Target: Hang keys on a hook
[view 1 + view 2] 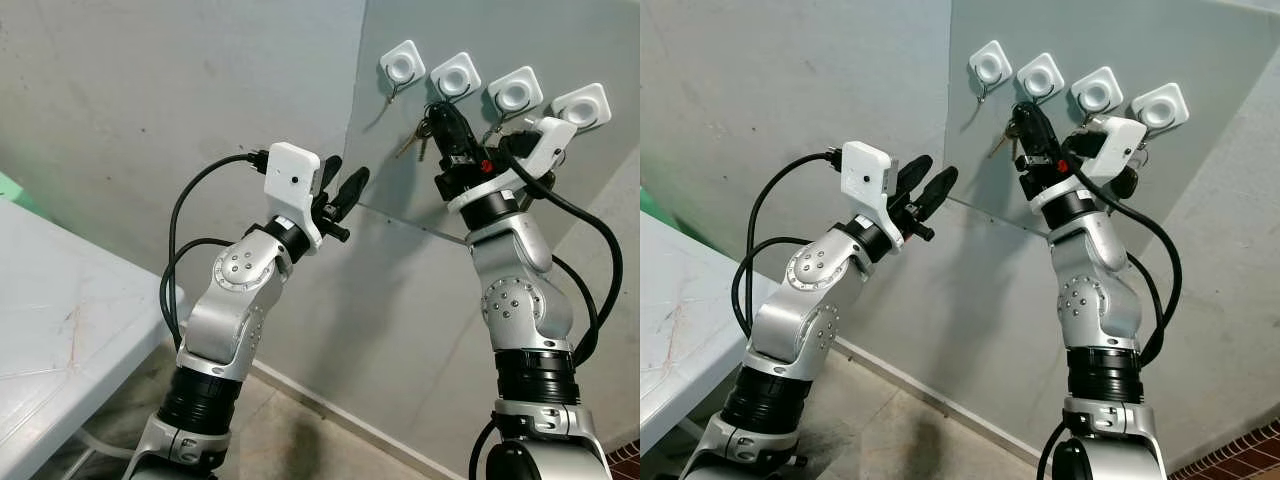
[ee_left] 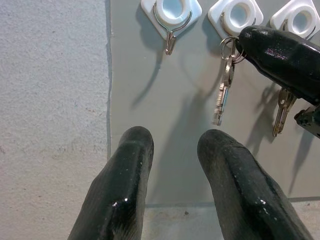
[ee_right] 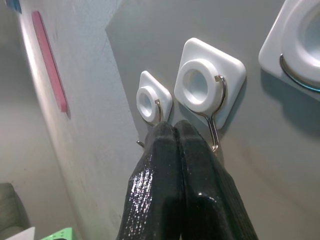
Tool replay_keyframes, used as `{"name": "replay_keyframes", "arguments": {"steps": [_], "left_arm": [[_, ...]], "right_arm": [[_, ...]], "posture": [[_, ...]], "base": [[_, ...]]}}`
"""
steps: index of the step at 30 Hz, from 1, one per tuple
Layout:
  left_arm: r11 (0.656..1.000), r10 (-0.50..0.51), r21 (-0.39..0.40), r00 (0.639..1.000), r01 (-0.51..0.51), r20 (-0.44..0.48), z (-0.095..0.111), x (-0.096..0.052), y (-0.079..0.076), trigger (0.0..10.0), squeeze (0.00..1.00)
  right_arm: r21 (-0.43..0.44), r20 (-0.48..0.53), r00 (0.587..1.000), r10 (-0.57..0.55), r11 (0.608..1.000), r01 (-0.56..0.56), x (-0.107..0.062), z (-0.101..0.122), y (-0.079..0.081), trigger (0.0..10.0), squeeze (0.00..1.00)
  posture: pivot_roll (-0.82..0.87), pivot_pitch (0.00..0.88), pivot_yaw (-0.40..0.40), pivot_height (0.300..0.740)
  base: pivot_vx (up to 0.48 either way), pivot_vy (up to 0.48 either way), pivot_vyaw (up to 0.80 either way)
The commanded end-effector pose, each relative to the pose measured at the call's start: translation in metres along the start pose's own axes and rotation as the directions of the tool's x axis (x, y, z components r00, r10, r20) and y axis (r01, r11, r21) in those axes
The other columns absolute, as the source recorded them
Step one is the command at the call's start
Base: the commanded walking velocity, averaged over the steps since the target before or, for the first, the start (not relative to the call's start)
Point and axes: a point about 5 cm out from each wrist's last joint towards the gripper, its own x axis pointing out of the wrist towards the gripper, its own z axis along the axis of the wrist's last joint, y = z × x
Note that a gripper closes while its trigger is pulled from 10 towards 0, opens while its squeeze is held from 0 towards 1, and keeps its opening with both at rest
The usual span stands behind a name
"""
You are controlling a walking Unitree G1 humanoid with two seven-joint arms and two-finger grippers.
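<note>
White hooks (image 1: 455, 75) line the grey board at upper right; the right hand (image 1: 447, 122), clenched on the keys (image 2: 223, 85), reaches the second hook. Left hand (image 1: 343, 188) hovers released, centre frame.

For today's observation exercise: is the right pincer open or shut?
Shut. The right pincer has its two black fingers pressed together with no gap, at the second hook, pinching the keys by their ring.

Bare home corner: grey wall panel (image 1: 420, 300) with white adhesive hooks (image 1: 402, 65).
</note>
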Motion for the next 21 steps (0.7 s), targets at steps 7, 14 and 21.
{"name": "replay_keyframes", "arguments": {"steps": [7,14,21], "left_arm": [[1.000,-0.012,0.002,1.000,0.012,0.009,0.003,0.001,-0.003,10.0,0.00],[1.000,-0.011,0.000,1.000,0.011,0.012,0.004,0.001,-0.003,10.0,0.00],[1.000,-0.010,0.000,1.000,0.010,0.014,0.005,0.002,-0.003,10.0,0.00]], "right_arm": [[-0.011,0.025,0.997,0.071,0.997,-0.071,-0.003,0.008,0.005,10.0,0.00],[0.005,0.022,0.990,0.136,0.991,-0.136,-0.004,0.009,0.011,10.0,0.00],[0.029,0.035,0.994,0.100,0.994,-0.101,-0.005,0.011,0.005,10.0,0.00]], "posture": [[0.10,0.000,-0.041,0.740],[0.10,0.000,-0.041,0.740],[0.10,0.000,-0.041,0.740]], "base": [[0.000,0.000,0.00],[0.000,0.000,0.00],[0.000,0.000,0.00]]}}
